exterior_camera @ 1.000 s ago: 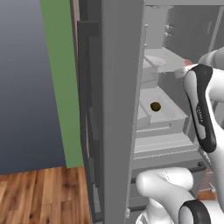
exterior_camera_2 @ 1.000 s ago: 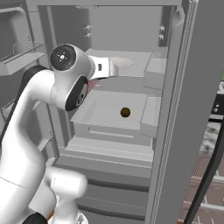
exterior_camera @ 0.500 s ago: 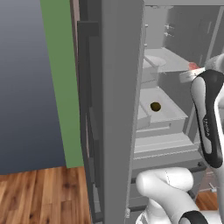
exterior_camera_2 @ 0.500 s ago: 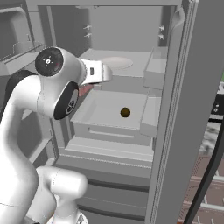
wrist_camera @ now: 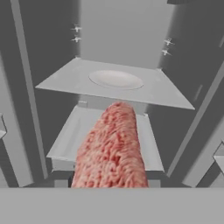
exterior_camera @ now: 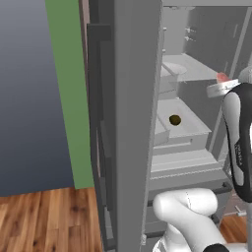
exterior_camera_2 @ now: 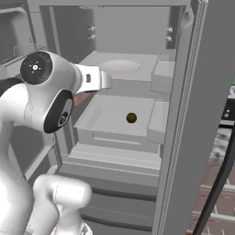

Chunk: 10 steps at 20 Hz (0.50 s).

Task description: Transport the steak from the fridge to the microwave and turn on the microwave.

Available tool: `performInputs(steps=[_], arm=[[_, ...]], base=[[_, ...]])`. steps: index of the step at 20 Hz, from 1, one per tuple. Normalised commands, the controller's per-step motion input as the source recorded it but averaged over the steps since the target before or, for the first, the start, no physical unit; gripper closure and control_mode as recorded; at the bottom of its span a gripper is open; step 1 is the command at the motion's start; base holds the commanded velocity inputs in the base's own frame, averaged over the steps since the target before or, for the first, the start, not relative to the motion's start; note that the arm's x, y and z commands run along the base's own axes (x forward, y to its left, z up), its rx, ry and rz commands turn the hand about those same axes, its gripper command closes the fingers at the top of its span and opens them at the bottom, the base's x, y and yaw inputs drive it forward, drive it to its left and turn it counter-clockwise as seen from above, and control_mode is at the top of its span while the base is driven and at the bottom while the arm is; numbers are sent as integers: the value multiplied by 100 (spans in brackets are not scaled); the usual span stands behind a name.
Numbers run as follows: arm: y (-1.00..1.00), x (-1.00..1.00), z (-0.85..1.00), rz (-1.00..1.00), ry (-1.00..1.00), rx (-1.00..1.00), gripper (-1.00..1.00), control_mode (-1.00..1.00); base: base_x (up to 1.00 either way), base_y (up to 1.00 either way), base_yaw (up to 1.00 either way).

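The steak [wrist_camera: 111, 148], pinkish-red, fills the lower centre of the hand view, clamped between the jaws of the gripper [exterior_camera: 220, 84] and held just in front of the fridge [exterior_camera_2: 183, 114] shelves, probably on its way to the microwave. Behind it lie a pale shelf [wrist_camera: 65, 78] bearing a shallow plate [wrist_camera: 116, 79], and a drawer [exterior_camera_2: 110, 114] holding a small dark round item [exterior_camera_2: 131, 118]. A wooden floor [exterior_camera: 44, 216] shows at lower left.

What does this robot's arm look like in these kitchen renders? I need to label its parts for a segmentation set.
The arm is glossy white with rounded, tube-like links. Its joints are dark: one round black cap has a small white mark at its centre, and an oval black band sits below it. In the left base view, a black strip with faint pale lettering runs along one link. No loose cables show.
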Motion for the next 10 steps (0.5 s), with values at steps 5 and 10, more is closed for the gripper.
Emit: performInputs(steps=[5,10], arm=[[5,-39,1,0,1,0,100,-100],[13,-27,0,0,0,0,100,-100]], base=[[0,0,0],[0,0,0]])
